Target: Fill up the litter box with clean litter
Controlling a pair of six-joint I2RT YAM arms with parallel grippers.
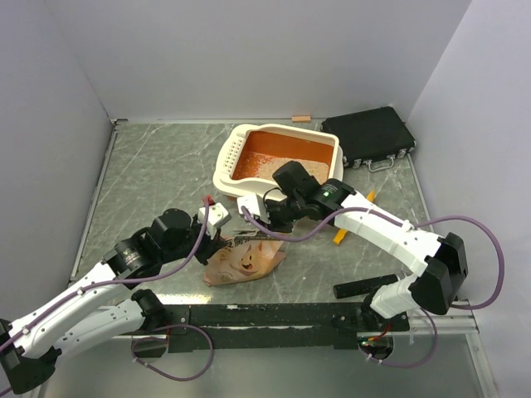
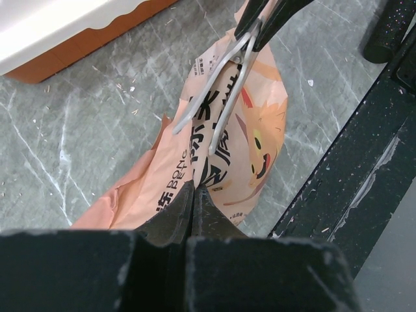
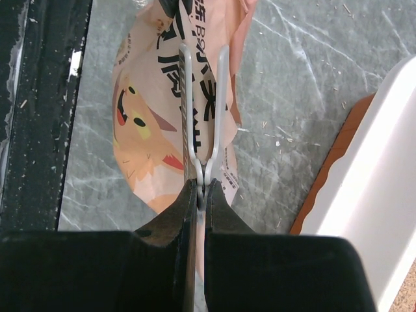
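Observation:
The litter box [image 1: 228, 162], orange with a cream rim, stands at the back centre with a thin layer of beige litter [image 1: 275, 167] inside. The crumpled tan bag [image 1: 246, 258] with dark print and a cartoon face lies in front of it. My left gripper [image 1: 222, 240] is shut on the bag's [image 2: 260, 130] edge, its fingertips [image 2: 185, 195] pinching the paper. My right gripper [image 1: 264, 224] is shut on the hinge end of a grey two-pronged clip [image 3: 221, 97], whose prongs reach over the bag's [image 3: 140, 123] printed face. The clip also shows in the left wrist view [image 2: 224, 97].
A black flat case [image 1: 369, 137] sits at the back right. A small orange-yellow scoop [image 1: 338, 236] lies right of the bag, partly under my right arm. A black bar [image 1: 365, 287] lies at front right. The box's rim [image 2: 58, 26] is close to both grippers [image 3: 377, 162].

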